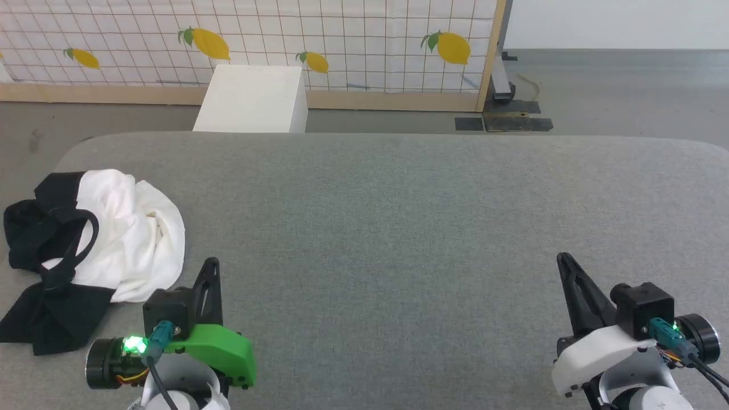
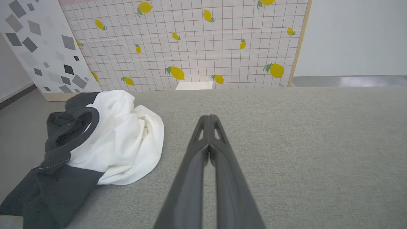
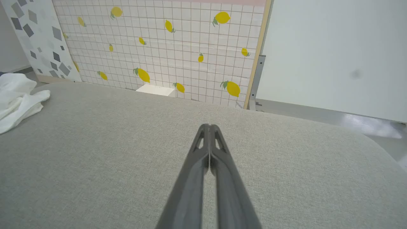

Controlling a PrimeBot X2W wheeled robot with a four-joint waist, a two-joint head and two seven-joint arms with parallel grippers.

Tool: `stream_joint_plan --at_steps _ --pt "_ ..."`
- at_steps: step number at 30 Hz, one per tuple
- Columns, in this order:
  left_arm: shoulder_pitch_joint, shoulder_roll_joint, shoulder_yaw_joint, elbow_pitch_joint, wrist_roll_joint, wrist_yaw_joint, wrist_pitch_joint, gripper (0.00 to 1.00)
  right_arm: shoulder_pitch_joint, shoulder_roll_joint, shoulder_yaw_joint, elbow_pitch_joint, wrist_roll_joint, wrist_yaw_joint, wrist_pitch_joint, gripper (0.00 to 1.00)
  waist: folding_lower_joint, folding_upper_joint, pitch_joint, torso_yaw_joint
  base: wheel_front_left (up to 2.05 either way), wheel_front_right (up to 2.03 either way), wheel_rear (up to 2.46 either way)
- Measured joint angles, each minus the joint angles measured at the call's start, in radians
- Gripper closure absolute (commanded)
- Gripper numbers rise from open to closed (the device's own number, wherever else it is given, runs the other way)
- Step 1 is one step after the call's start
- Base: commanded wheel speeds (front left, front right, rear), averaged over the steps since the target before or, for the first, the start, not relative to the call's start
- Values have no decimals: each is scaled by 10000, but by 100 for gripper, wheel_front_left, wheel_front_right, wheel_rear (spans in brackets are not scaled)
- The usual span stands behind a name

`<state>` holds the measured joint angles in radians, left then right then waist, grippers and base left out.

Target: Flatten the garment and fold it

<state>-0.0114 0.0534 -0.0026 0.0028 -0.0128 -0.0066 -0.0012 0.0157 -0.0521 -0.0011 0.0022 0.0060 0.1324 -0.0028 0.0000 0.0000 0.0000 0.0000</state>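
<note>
The crumpled shirt [image 1: 136,239] lies bunched at the table's [image 1: 398,228] left edge; left tool [image 1: 212,263] and right tool [image 1: 564,258] are clenched, empty.

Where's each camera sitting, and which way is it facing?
Head view: on the head, facing forward and down at the grey table; left claw, right claw at bottom.
Left wrist view: on that wrist, facing along its shut claw toward the lemon panel.
Right wrist view: same, along the right claw.
Shared: the garment, at left.
</note>
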Motion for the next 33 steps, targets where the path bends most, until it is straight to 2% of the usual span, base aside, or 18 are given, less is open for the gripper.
stream_joint_plan --at_steps 15,16,33 --pt "0 0 -4 0 0 0 0 100 0 0 0 0 0 0 0 100 0 0 0 0 0 0 0" --pt "-2 0 -10 2 -12 0 -2 0 3 -2 -2 0 4 0 0 0 0 0 0 0 0 0 0" --pt "-26 0 -265 253 -165 111 -196 0 4 -4 -77 73 13 0 -82 0 0 0 5 152 0 0 0"
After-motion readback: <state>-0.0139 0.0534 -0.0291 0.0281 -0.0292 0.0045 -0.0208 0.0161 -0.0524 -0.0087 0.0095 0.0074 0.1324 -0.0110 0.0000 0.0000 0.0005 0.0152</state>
